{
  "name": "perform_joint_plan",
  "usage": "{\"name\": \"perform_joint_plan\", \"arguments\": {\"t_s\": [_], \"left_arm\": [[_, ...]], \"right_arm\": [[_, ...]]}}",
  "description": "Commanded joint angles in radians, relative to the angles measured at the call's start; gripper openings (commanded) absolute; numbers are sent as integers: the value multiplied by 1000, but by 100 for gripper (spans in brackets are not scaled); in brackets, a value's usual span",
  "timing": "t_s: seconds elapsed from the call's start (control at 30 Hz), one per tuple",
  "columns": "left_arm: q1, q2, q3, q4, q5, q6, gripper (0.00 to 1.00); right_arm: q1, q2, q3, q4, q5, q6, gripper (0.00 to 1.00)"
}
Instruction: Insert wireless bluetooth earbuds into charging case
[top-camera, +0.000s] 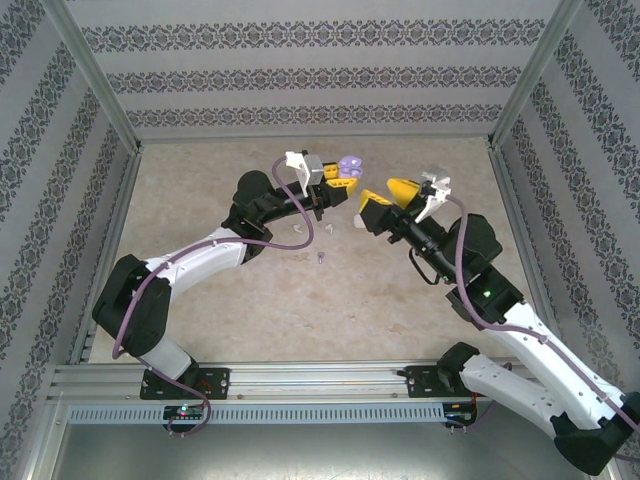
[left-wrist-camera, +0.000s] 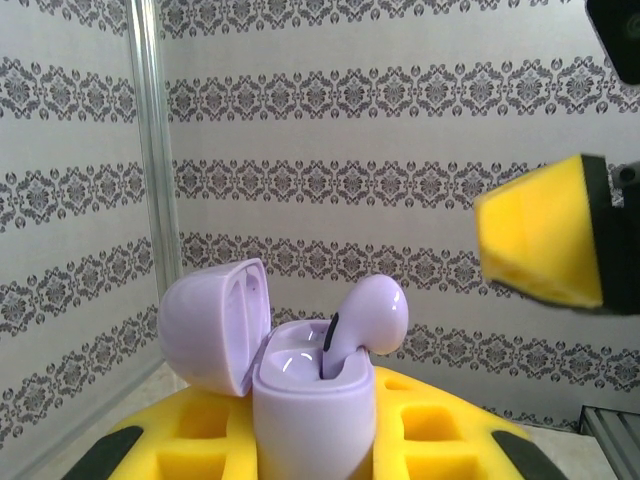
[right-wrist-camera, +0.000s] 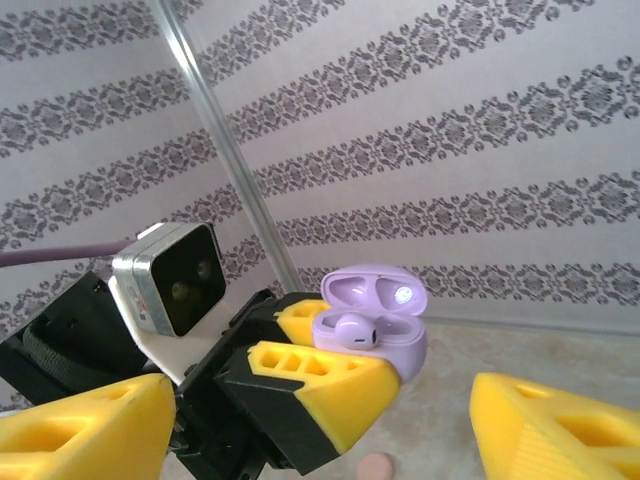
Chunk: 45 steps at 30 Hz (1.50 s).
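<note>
My left gripper (top-camera: 340, 186) is shut on a purple charging case (top-camera: 348, 167), held up off the table with its lid open. In the left wrist view the case (left-wrist-camera: 312, 415) sits between the yellow fingers (left-wrist-camera: 440, 430). One purple earbud (left-wrist-camera: 365, 318) stands stem-down in its right slot with the head sticking up; the other slot is bare. My right gripper (top-camera: 388, 196) is open just right of the case, nothing between its fingers. The right wrist view has the case (right-wrist-camera: 385, 335) and earbud (right-wrist-camera: 352, 330) ahead of the open right gripper (right-wrist-camera: 325, 412). Small loose earbuds (top-camera: 320, 257) lie on the table below.
Patterned walls close in the table on three sides, with aluminium posts (top-camera: 105, 85) at the back corners. A small pink round thing (right-wrist-camera: 377, 466) lies on the table under the grippers. The beige table (top-camera: 200, 190) stretches to left and right of the arms.
</note>
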<state>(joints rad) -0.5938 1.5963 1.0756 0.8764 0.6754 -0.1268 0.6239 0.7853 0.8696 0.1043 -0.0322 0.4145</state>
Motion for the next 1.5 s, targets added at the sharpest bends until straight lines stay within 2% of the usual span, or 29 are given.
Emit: {"name": "perform_joint_plan", "arguments": {"t_s": [0.0,0.1,0.23,0.3,0.6,0.97,1.47], "left_arm": [[6,2,-18,49,3,33,0],[6,-2,-39,45,7,52,0],[6,-11,-61,18,13,75,0],[7,-14,-73,18,15,80,0],[8,-24,-89,-9,27,102,0],[8,-41,-98,-13,32,108,0],[8,-27,-98,2,30,95,0]], "right_arm": [[-13,13,70,-119,26,65,72],[-20,57,129,-194,35,89,56],[-28,122,216,-306,76,113,16],[-37,157,259,-356,72,119,0],[-55,285,377,-497,32,159,0],[-53,357,378,-495,-15,202,0],[31,408,447,-495,-7,192,0]]}}
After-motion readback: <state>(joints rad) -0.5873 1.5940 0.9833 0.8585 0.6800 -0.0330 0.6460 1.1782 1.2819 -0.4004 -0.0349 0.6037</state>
